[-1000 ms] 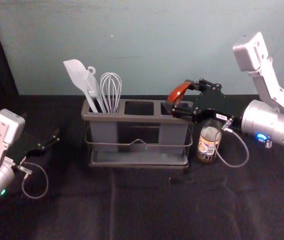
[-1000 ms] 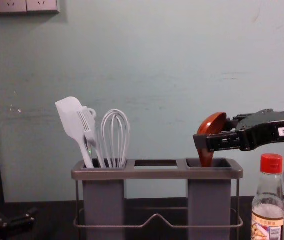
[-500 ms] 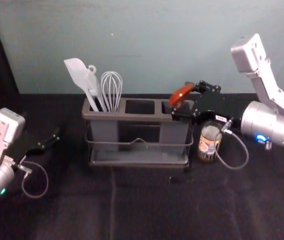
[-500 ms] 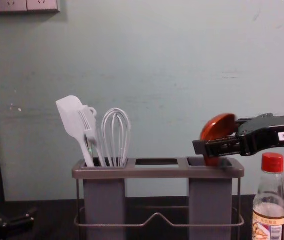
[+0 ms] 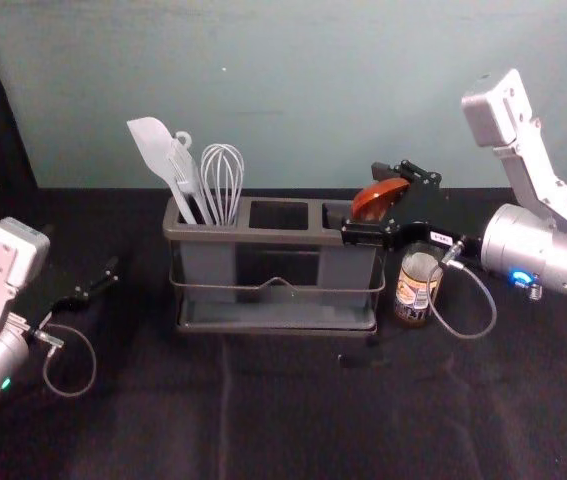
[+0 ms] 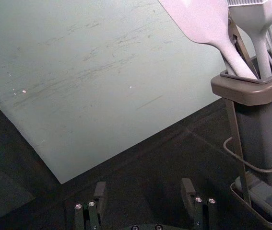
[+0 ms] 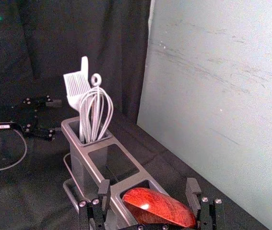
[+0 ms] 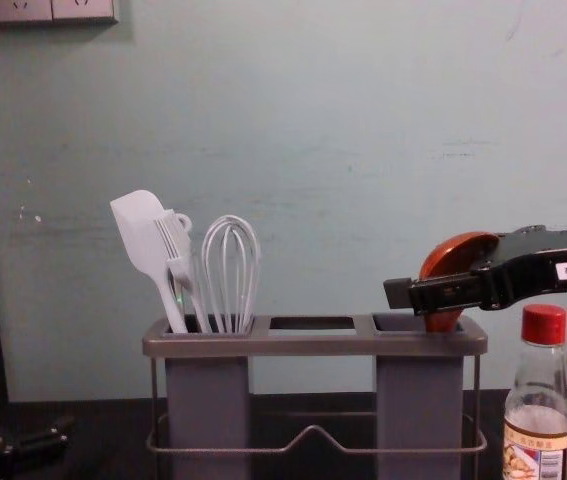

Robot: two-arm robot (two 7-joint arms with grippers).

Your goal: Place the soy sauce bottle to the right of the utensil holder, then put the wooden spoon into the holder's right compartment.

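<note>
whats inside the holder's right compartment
The spoon reaches into the right compartment, its bowl above the rim, between the open right gripper's fingers. The front wall hides the spoon's lower end and the bottom, so anything else there can't be told.

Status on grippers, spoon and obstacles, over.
Right gripper open around wooden spoon. Spoon in right compartment, leaning right. Left gripper open, idle left of utensil holder. Watch soy sauce bottle, right of holder.

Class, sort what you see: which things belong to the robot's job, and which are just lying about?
Job:
soy sauce bottle
wooden spoon
utensil holder
right gripper, over the holder's right end

Just there:
spatula, basting brush, whisk, in the left compartment
left gripper, idle at left
</note>
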